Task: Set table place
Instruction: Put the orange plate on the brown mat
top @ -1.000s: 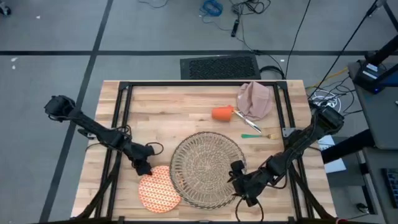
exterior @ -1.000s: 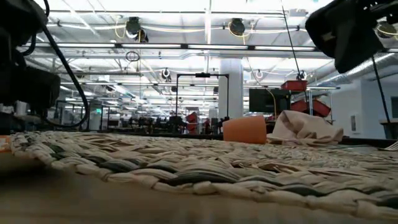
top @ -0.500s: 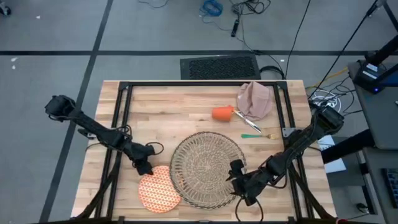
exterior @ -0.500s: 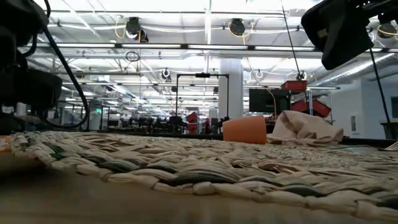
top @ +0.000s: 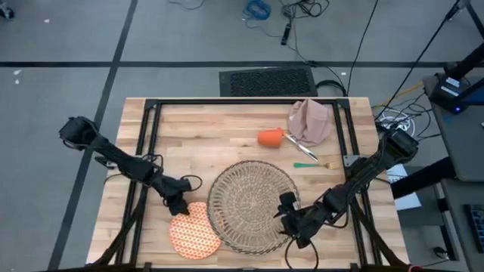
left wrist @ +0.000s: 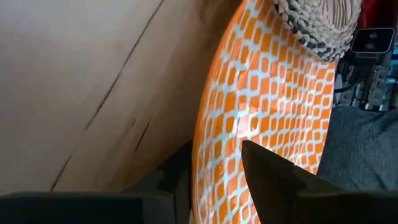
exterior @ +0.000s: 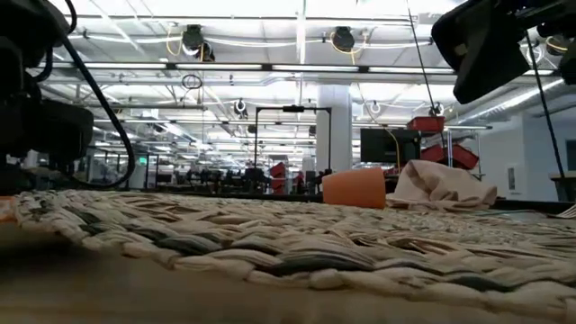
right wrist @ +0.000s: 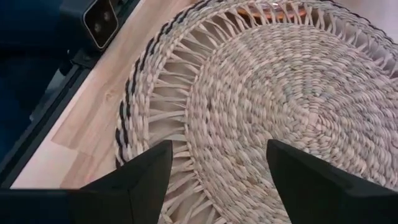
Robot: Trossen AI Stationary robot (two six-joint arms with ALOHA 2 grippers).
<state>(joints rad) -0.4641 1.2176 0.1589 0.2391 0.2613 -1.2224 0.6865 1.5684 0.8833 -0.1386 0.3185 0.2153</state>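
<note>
1. This is a big industrial lab or workshop hall: long ceiling lights [exterior: 297, 67] and pipes run overhead.
2. Grey concrete floor [top: 189, 38] with loose cables [top: 261, 9] surrounds the table [top: 204, 128].
3. Machines and racks stand far behind.

The woven placemat [exterior: 297, 256] fills the lower part of the low view, very close to the camera. Behind it an orange cup [exterior: 355, 188] lies on its side, and just beside the cup is a crumpled beige napkin [exterior: 441, 186]. Dark arm parts [exterior: 481, 40] come in at the upper corners. A big hall with ceiling lights is behind.
</note>
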